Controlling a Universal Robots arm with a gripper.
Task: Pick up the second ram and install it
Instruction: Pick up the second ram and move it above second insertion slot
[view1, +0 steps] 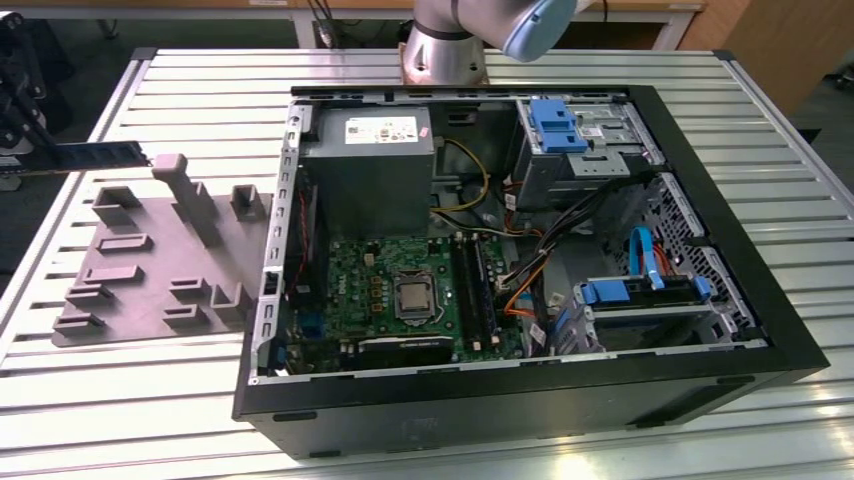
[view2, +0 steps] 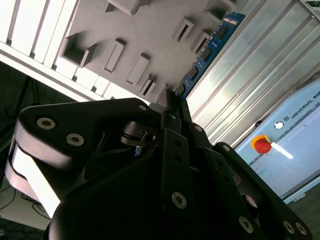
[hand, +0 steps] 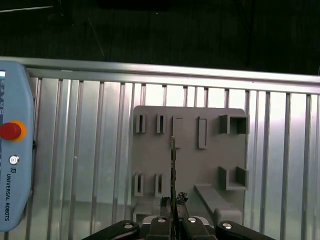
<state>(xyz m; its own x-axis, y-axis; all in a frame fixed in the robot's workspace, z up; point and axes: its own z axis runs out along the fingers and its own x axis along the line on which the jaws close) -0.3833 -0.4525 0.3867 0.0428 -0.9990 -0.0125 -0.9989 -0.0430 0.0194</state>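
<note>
End effector (hand: 172, 204) grips the second ram (hand: 173, 165) edge-on over the grey fixture (hand: 210, 167).

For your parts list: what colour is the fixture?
The fixture is grey, clearest in the first wrist view.

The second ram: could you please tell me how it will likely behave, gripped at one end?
Probably stiff: the second ram juts straight from the gripper without sagging. Likely light, as it looks thin edge-on in the first wrist view. Held at one end, it might pivot if bumped.
</note>
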